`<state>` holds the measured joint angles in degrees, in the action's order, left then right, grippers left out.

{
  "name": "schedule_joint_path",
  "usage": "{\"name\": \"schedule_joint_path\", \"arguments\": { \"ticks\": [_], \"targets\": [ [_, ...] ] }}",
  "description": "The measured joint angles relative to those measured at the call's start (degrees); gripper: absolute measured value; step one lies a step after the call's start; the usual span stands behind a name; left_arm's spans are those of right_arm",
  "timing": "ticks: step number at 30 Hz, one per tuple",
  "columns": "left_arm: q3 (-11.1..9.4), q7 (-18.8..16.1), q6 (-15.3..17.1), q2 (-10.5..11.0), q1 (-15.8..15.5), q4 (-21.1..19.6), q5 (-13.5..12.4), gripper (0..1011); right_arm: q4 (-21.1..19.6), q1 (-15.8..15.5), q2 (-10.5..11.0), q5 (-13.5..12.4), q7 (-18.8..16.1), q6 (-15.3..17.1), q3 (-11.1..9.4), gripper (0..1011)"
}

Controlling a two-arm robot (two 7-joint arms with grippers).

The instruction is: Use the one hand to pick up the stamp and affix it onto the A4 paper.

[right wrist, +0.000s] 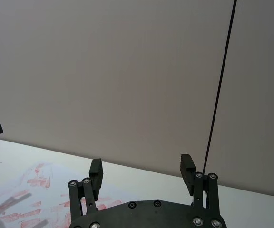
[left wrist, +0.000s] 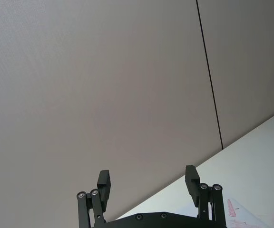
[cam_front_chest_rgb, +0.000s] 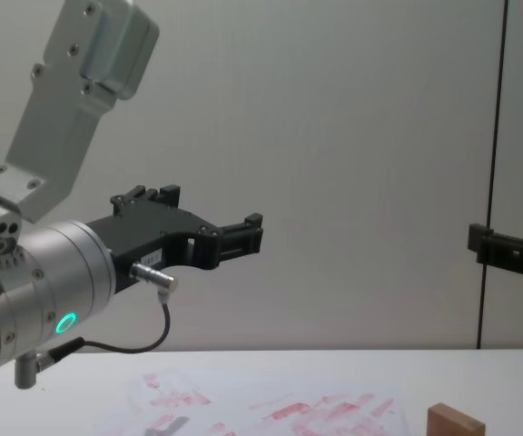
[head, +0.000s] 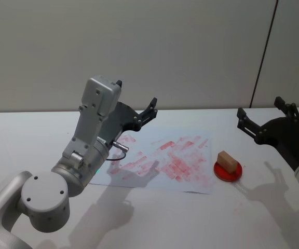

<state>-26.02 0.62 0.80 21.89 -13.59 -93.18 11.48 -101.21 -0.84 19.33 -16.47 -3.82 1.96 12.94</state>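
Stamp (head: pixel 227 161) on red pad (head: pixel 233 176), beside A4 paper (head: pixel 191 155), right pincer (head: pixel 258 106) spread, raised

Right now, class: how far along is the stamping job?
Done: nothing certain; the A4 paper shows many red imprints. In hand: nothing; right gripper and left gripper both hang raised, jaws open. Left: grasp the stamp, sitting on the red pad, and press it onto the paper.

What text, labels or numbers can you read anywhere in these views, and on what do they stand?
No readable text in any view.
Red imprints on the A4 paper: smudged blotches, no letters or numbers legible.
Stamp sitting on the red pad: no marking visible on the faces shown.
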Motion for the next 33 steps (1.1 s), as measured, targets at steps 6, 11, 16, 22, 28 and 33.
{"name": "schedule_joint_path", "arguments": {
  "ticks": [6,11,16,22,28,33],
  "targets": [
    [0.0,0.0,0.0,0.0,0.0,0.0,0.0,1001,-0.02,0.0,0.0,0.0,0.0,-0.01,0.0,1001],
    [0.0,0.0,0.0,0.0,0.0,0.0,0.0,1001,-0.02,0.0,0.0,0.0,0.0,-0.01,0.0,1001],
    [0.0,0.0,0.0,0.0,0.0,0.0,0.0,1001,-0.02,0.0,0.0,0.0,-0.01,-0.01,0.0,1001],
    [-0.01,0.0,0.0,0.0,0.0,0.0,0.0,1001,-0.02,0.0,0.0,0.0,-0.01,-0.01,0.0,1001],
    [0.0,0.0,0.0,0.0,0.0,0.0,0.0,1001,-0.02,0.0,0.0,0.0,-0.01,-0.01,0.0,1001],
    [0.0,0.0,0.0,0.0,0.0,0.0,0.0,1001,-0.02,0.0,0.01,0.0,-0.01,-0.01,0.0,1001]
  ]
}}
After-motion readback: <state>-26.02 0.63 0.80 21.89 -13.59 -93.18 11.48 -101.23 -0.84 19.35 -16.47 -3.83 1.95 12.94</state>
